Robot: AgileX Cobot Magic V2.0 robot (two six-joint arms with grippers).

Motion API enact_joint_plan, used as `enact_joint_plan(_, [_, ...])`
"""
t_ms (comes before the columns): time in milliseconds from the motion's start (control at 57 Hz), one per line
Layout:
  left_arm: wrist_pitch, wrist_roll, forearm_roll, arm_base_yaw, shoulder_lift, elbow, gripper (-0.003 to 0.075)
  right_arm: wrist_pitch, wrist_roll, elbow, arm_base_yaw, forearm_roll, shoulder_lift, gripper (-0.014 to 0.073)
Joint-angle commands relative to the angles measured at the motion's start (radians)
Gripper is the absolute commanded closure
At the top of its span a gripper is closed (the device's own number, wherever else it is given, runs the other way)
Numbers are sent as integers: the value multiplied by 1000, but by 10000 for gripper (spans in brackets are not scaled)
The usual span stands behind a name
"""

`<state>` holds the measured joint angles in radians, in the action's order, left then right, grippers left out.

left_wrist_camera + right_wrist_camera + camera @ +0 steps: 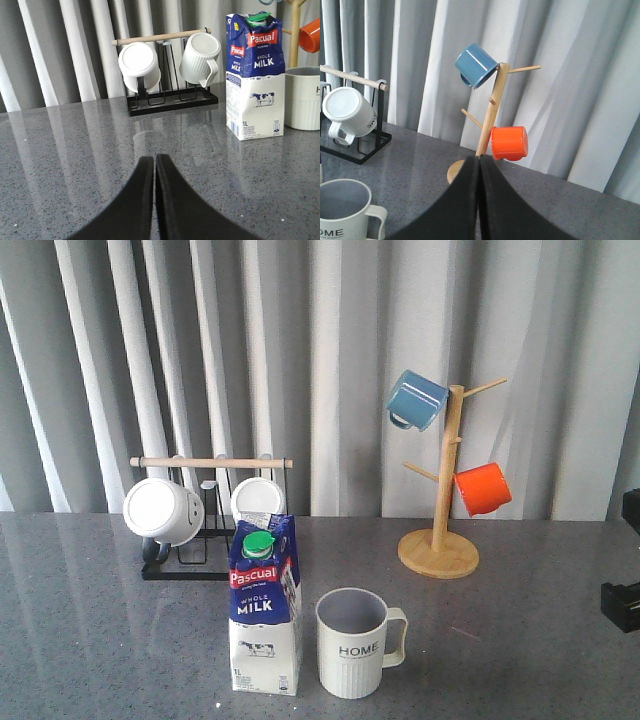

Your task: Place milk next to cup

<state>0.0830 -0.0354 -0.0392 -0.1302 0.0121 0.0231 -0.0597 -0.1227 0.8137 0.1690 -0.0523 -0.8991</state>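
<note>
Nearest in the front view, at about 6 o'clock on the grey speckled surface (520, 660): Pascual whole-milk carton (264, 605), upright, green cap at top, just beside the white ribbed HOME mug (353, 642), which stands at the carton's 3 o'clock with handle turned away toward the right. Narrow gap between the two, not touching as far as can be told; judged as the placement already done, carton set down and released beside the mug. Left gripper (154, 167) drawn clear of the carton, fingers pressed together with nothing between them, carton at its 1 o'clock and well apart. Right gripper (479, 167) likewise closed on nothing, hovering over the surface with the HOME mug low at its 8 o'clock. Both held back and empty, probably to leave the pair undisturbed. Farther off, at 11 o'clock from the carton, a black wire mug rack (200, 565) with a wooden rail, two plain white mugs (163, 511) hung on it. At 2 o'clock, a wooden mug tree (441, 530) on a round base, blue mug (416, 400) hooked high, orange mug (482, 489) lower. Behind everything, grey-white pleated curtains (330, 360) across the whole back; glossy surface, faint reflections.
</note>
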Motion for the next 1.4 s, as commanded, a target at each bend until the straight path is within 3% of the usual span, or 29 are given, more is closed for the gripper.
enact_joint_plan(0, [-65,0,10,-1,12,-23,727,68,-2,34,0,-5,9,602])
enact_joint_plan(544, [-65,0,10,-1,12,-23,727,60,-44,0,-13,-12,46,602])
enact_joint_plan(808, [-65,0,10,-1,12,-23,727,83,-82,-311,-117,0,353,602])
enact_joint_plan(1264, [-65,0,10,-1,12,-23,727,239,-82,-850,-119,52,755,602])
enact_joint_plan(1387, [-65,0,10,-1,12,-23,727,117,-90,-852,-119,44,890,602])
